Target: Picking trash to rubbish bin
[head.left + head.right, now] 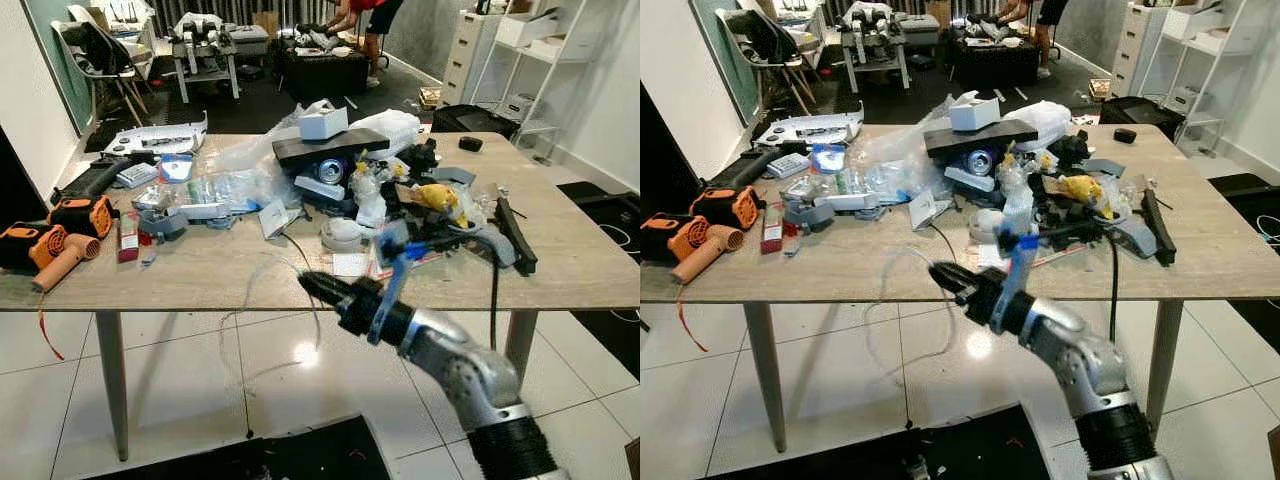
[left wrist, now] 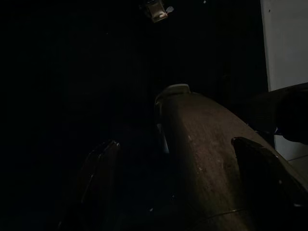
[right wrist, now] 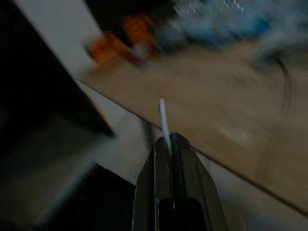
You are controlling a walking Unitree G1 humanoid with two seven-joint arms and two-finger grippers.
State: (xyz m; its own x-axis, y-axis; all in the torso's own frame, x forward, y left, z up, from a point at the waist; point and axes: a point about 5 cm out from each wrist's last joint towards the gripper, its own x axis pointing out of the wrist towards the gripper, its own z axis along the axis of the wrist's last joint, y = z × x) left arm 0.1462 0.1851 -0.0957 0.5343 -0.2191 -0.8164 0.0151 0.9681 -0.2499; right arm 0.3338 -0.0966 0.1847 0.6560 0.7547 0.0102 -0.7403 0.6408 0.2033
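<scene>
Right wrist view: right pincer [image 3: 169,144] pressed shut on a thin white strand of trash [image 3: 163,118], its end standing up from between the black fingertips. Seen from the head, held out in front of the surface's [image 1: 200,275] near edge, off the wood, over the tiled floor [image 1: 180,370]. Likely paper or thin plastic: near weightless, easily slipped or blown loose, so best pinched well in from its edge and carried without jerks. Thin clear loop of cord [image 1: 270,320] hanging over the near edge just beside, equally light. Clutter heaped toward the far middle of the surface; orange tools [image 1: 60,235] at the left edge. Left pincer [image 2: 178,159] idle in the dark, fingers apart.
</scene>
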